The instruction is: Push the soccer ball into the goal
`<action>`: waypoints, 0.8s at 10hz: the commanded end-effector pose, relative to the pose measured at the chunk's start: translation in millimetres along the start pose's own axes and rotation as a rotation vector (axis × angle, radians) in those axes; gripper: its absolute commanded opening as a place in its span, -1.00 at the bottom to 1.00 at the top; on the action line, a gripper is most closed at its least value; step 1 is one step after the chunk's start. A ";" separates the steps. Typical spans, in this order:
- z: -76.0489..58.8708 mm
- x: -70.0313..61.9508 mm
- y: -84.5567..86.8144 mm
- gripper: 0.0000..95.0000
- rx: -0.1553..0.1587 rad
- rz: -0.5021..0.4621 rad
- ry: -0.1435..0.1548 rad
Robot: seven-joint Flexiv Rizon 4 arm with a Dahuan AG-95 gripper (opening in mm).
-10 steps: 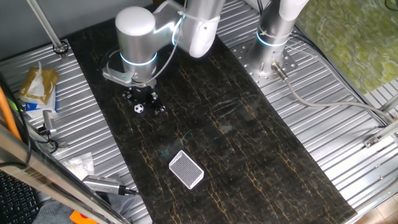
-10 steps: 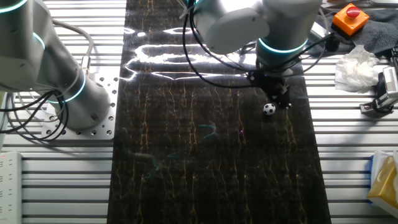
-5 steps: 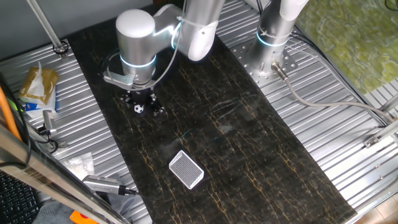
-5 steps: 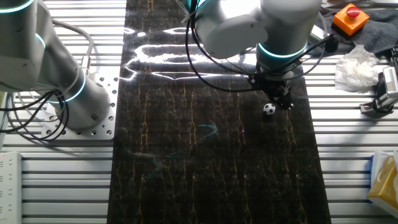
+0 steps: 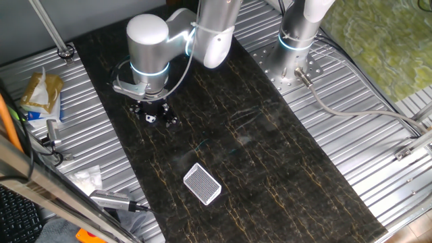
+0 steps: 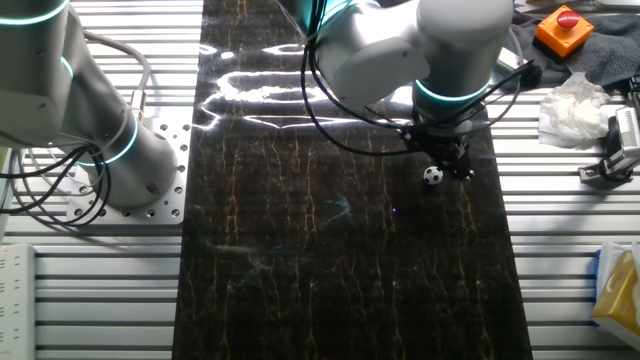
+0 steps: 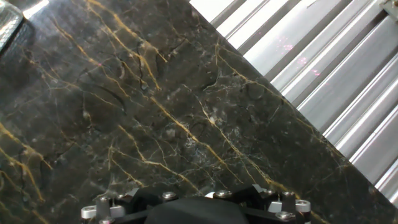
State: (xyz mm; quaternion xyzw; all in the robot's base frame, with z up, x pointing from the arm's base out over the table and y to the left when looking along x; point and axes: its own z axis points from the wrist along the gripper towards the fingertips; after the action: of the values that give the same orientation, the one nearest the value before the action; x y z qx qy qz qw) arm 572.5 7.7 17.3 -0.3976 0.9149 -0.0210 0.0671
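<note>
The soccer ball [image 5: 150,118] [image 6: 432,175] lies on the dark marble mat [image 5: 229,142] [image 6: 340,260], close to one long edge where the ribbed metal table [image 5: 351,155] [image 6: 560,260] begins. The gripper [image 5: 153,111] [image 6: 442,158] stands right over it, touching or just beside; its fingers are spread. The goal [image 5: 202,183] sits well apart, farther along the mat, with bare marble between them. The hand view shows marble, the mat's edge, the ribbed table, the gripper and a corner of the goal.
</note>
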 end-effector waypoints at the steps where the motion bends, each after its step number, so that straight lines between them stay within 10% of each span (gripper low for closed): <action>1: -1.1 -0.2 0.9 1.00 -0.012 0.013 -0.004; 8: -1.3 1.2 1.4 1.00 -0.027 0.031 -0.007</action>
State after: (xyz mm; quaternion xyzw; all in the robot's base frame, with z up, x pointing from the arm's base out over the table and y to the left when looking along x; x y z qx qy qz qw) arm 570.3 6.7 17.5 -0.3833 0.9213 -0.0080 0.0652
